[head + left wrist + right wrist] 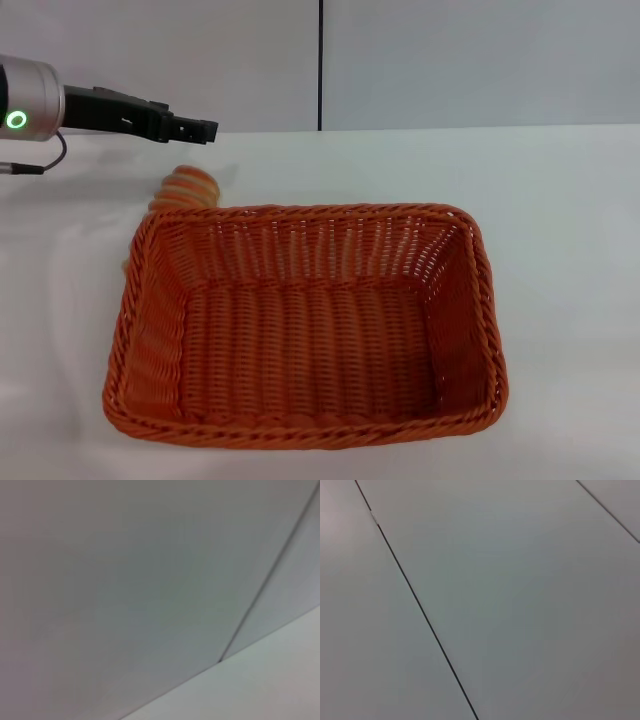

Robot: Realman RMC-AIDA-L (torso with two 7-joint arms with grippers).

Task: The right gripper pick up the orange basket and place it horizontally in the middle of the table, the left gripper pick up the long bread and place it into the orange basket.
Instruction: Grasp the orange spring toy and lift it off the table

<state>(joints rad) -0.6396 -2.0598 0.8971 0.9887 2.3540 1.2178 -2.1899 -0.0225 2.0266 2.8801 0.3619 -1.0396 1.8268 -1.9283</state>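
Already the orange basket (305, 325) is seen lying lengthwise across the middle of the tabletop (560, 220), upright and with nothing in it, so the placing step is judged done. One end of the long bread (185, 187) is shown, peeping out just behind the basket's far left corner and seemingly touching the rim, and a sliver of the other end past the left rim; the rest is hidden by the basket wall. Above and beyond it the left gripper (205, 130) is held level, well clear of the loaf and carrying nothing; whether its jaws are parted cannot be told. The right gripper is not seen in any view. The bread pick-up is judged to be in hand: a descent toward the loaf is called for, then a grasp across its width.
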